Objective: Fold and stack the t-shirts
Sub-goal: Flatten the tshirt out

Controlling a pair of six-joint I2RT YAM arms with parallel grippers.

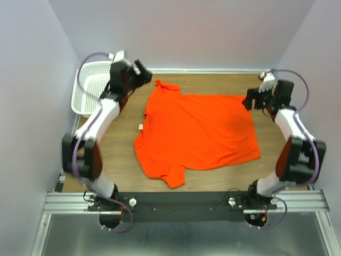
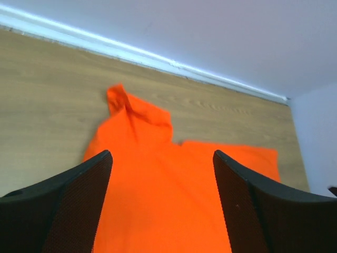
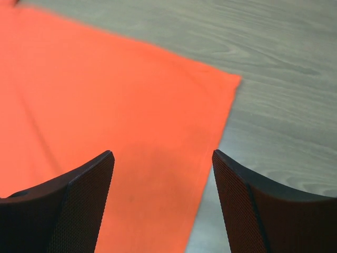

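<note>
One bright orange-red t-shirt [image 1: 197, 133] lies spread flat on the wooden table, collar to the left and hem to the right. My left gripper [image 1: 140, 70] hovers above the far-left sleeve [image 1: 164, 86]. It is open, and its wrist view shows the sleeve [image 2: 134, 113] ahead and plain cloth [image 2: 158, 205] below the left gripper [image 2: 162, 154]. My right gripper [image 1: 251, 100] hangs over the far-right hem corner. It is open too, with nothing between its fingers. In the right wrist view the shirt [image 3: 105, 105] fills the left, and its edge runs under the right gripper [image 3: 162, 153].
A white mesh basket [image 1: 91, 88] stands at the far left, just beyond the left arm. A small white tag [image 1: 140, 127] shows at the collar. Purple-grey walls close in the table on the left, far and right sides. Bare wood [image 3: 284, 105] lies right of the hem.
</note>
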